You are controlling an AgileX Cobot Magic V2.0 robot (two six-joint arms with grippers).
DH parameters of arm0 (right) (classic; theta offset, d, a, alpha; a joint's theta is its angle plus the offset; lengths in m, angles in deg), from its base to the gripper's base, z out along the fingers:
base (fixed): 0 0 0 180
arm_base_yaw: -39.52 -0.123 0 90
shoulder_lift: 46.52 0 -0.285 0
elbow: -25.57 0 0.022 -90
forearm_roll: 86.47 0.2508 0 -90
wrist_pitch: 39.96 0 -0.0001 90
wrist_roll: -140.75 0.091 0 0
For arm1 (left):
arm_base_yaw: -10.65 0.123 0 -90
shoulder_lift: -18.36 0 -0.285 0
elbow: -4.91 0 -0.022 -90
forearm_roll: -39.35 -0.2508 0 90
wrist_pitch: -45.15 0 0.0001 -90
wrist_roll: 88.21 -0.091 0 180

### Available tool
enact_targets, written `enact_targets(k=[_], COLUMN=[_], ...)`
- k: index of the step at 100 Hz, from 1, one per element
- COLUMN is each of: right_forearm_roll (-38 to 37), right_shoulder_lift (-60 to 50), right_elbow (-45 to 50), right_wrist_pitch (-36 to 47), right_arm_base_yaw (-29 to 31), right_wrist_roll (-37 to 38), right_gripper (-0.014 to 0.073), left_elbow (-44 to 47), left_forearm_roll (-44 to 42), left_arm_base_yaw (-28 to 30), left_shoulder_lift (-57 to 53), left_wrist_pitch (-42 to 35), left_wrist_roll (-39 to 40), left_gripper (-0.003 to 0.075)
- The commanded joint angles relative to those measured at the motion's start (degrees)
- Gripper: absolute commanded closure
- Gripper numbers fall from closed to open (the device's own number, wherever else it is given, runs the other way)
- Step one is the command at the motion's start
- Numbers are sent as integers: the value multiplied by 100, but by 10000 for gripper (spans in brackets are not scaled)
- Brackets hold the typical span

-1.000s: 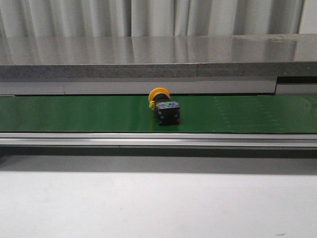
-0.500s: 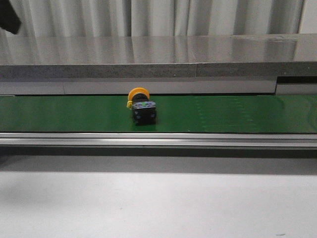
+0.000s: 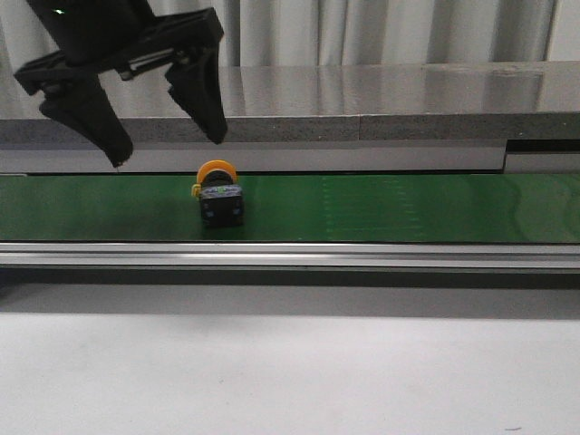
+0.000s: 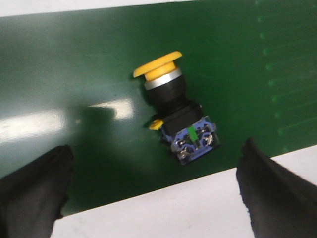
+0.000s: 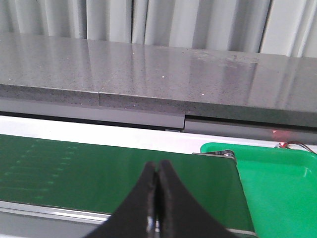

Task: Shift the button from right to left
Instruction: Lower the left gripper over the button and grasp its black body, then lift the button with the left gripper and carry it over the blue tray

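nearest in the front view is a pale grey table top (image 3: 290, 372), bare where it shows. behind it runs a metal rail (image 3: 362, 257), and behind that a green conveyor belt (image 3: 435, 208) crossing the whole width.

the button (image 3: 219, 195) lies on its side on the belt, left of centre, its black switch body toward the camera and its yellow mushroom cap toward the far edge. in the left wrist view the button (image 4: 176, 118) shows a silver collar under the cap and blue terminals with a green mark on the body's end; it lies at a slant near the belt's edge, where the pale surface begins.

the left gripper (image 3: 167, 152) hangs above the belt, up and to the left of the button, its two black fingers (image 3: 201, 89) spread wide and holding nothing. its tips are clear of the button, not touching it. in the left wrist view the fingers (image 4: 34, 191) sit wide apart, the button between and beyond them.

the right gripper (image 5: 157, 203) appears only in its own wrist view: fingers pressed together, nothing between them, above the belt's end near a green tray (image 5: 282, 183).

farthest back are a grey stone-like ledge (image 3: 381, 109) and pale curtains (image 3: 362, 32).
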Motion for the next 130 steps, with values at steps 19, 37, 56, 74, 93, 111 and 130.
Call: enact_targets(k=[19, 37, 56, 74, 93, 111, 130], right_forearm_roll=[16, 16, 16, 16, 16, 16, 16], right_shoulder_lift=[67, 67, 67, 67, 67, 67, 67], right_elbow=[-149, -149, -149, -149, -149, -149, -149], right_wrist_pitch=[442, 442, 442, 442, 442, 442, 442], right_arm_base_yaw=[4, 4, 4, 4, 4, 4, 4], right_wrist_roll=[0, 0, 0, 0, 0, 0, 0], right_gripper=[660, 660, 660, 660, 660, 660, 660], left_elbow=[-384, -382, -382, -382, -396, -396, -396], left_forearm_roll=[-134, -271, -427, -437, -437, -416, -463], left_arm_base_yaw=[-109, -109, -109, -109, -109, -24, 490], left_shoulder_lift=[323, 473, 521, 521, 485, 200, -313], left_wrist_pitch=[-88, -97, -97, -126, -138, -88, 183], left_wrist_roll=[529, 615, 680, 680, 680, 680, 459], left_gripper=[97, 100, 216, 555, 640, 640, 640])
